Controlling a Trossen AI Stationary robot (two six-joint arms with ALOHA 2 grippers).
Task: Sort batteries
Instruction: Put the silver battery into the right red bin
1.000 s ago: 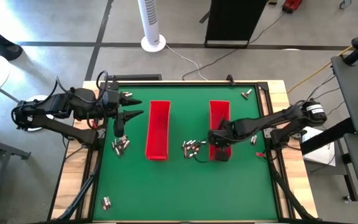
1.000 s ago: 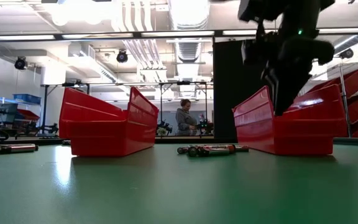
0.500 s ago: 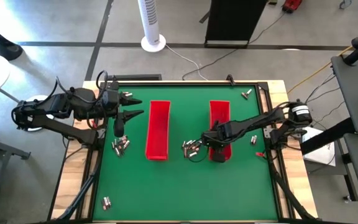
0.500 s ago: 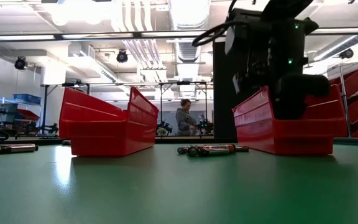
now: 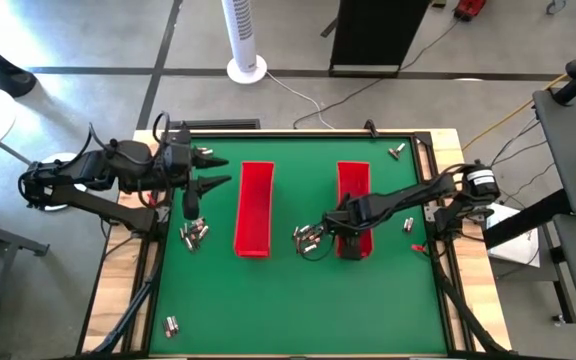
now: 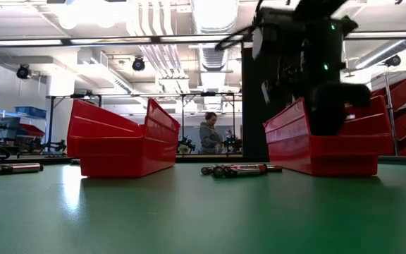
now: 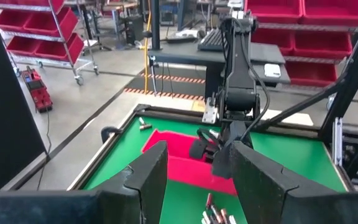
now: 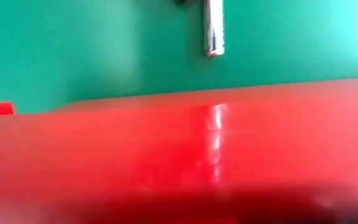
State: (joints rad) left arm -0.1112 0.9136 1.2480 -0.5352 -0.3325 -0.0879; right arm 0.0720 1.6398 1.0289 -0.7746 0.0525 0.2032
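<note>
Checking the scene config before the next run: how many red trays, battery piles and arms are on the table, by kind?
Red trays: 2, left red tray and right red tray.
Battery piles or strays: 6, at; single cells too small to count.
Arms: 2, left gripper, right gripper.
Total: 10.

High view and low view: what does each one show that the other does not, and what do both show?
Only the high view shows the waiting left gripper at the table's left edge, and the small silvery batteries by the far right corner. Only the low view shows a person in the room behind. Both show the two long red plastic trays, the right gripper at the right tray, and the battery cluster between them.
</note>
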